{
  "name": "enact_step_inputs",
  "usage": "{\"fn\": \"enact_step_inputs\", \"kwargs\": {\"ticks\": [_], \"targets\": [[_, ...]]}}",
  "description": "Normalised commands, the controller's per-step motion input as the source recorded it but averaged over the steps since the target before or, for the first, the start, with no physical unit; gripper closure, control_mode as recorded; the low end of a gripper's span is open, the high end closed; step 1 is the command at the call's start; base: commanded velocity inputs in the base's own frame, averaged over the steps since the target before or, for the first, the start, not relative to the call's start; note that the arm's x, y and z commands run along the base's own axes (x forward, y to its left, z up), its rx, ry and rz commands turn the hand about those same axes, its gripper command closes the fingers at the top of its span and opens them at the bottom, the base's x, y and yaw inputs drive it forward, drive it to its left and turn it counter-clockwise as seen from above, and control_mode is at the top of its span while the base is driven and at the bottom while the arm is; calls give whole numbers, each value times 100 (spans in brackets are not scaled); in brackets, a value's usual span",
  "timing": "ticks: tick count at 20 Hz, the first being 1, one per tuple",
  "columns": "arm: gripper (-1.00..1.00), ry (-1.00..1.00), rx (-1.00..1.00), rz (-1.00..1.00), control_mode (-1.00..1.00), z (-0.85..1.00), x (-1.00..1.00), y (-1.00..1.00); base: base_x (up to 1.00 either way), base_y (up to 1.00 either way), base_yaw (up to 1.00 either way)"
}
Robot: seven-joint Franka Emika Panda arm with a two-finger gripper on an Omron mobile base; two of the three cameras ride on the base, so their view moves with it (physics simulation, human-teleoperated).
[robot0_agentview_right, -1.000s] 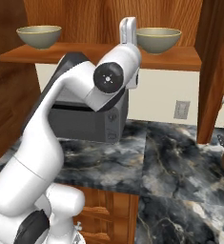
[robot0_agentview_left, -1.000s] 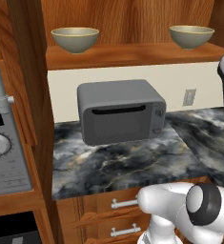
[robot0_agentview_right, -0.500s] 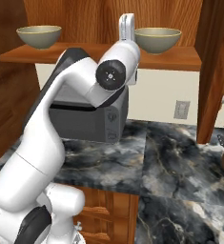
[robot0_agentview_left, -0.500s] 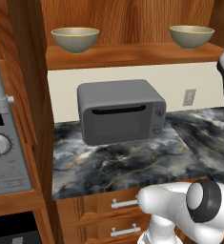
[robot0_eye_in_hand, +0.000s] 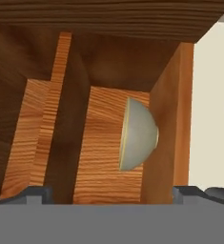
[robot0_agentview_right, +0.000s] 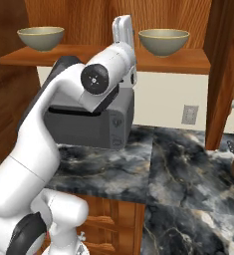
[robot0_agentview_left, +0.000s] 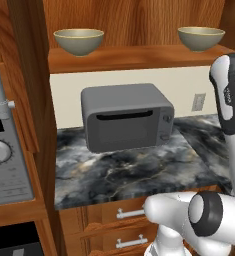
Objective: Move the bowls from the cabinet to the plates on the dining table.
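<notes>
Two grey-olive bowls with pale rims stand apart on the wooden shelf of the open cabinet: the left bowl and the right bowl. My white arm reaches up in front of the shelf, its wrist between the two bowls and nearer the right one. In the hand view, rolled sideways, one bowl sits on the shelf some way ahead of my gripper. Its fingertips are wide apart, open, with nothing between them. The plates and the dining table are out of view.
A grey toaster oven stands on the marbled counter under the shelf. A wall outlet is to its right. A built-in oven panel is at the left, and drawers with silver handles are below the counter.
The upper arm and wrist have swung a little to the left in front of the shelf. The bowls have not moved and the jaws stay open.
</notes>
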Motion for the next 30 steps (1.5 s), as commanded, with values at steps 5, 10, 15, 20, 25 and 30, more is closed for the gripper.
{"fn": "enact_step_inputs", "kwargs": {"ticks": [5, 10, 15, 20, 25, 30], "targets": [[-100, 0, 3, -11, -100, 1, 4, 25, 0, 0, 0], [-100, 0, 7, -7, -100, 0, 6, 24, 0, 0, 0], [-100, 0, 8, -4, -100, 9, 10, 23, 0, 0, 0], [-100, -2, 4, -8, -100, 7, 9, 25, 0, 0, 0], [-100, -1, 1, -11, -100, 0, 17, 25, 0, 0, 0], [-100, 0, 5, -8, -100, 1, 17, 23, 0, 0, 0]]}}
